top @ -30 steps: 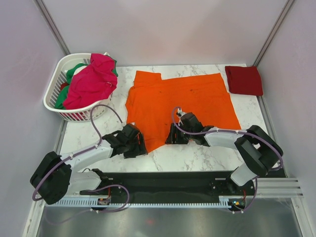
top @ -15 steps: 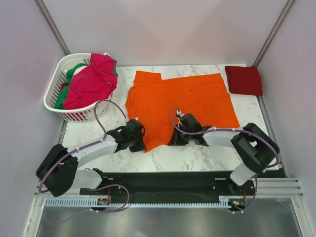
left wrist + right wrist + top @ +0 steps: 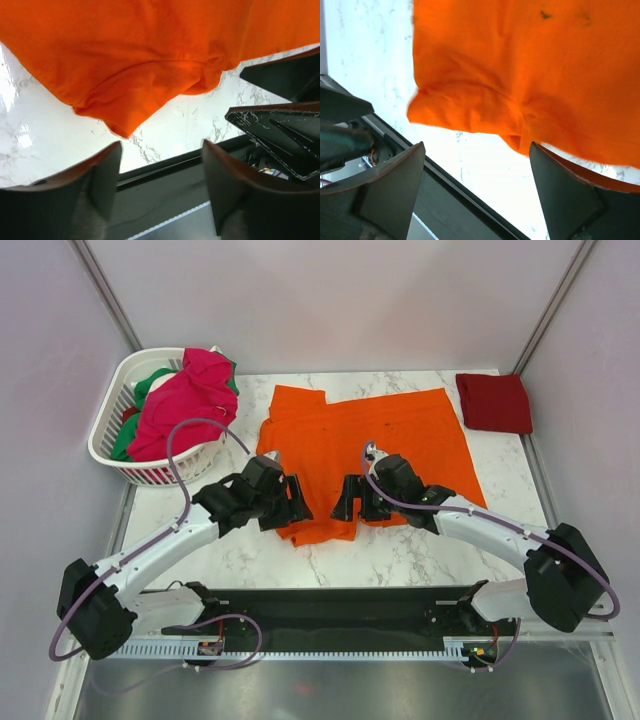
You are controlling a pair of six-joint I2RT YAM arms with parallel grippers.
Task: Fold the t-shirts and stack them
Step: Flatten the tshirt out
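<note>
A bright orange t-shirt (image 3: 380, 440) lies spread on the marble table, its near hem bunched into a thick fold (image 3: 322, 530). My left gripper (image 3: 297, 502) hovers at the left of that fold and my right gripper (image 3: 346, 502) at its right. In the left wrist view, the left gripper (image 3: 160, 175) is open and holds nothing, with the orange t-shirt (image 3: 140, 65) beyond its tips. The right gripper (image 3: 477, 175) is likewise open and holds nothing, just short of the orange hem (image 3: 470, 115). A dark red t-shirt (image 3: 495, 402) lies folded at the far right corner.
A white slatted basket (image 3: 108, 445) stands at the far left, holding a magenta-pink t-shirt (image 3: 190, 400) over a green one (image 3: 150, 383). The black base rail (image 3: 330, 605) runs along the table's near edge. Grey walls close in the sides.
Both arms have reached farther from their bases and closer together. The orange shirt's near flap is now bunched up between them. Both grippers closed, then opened again.
</note>
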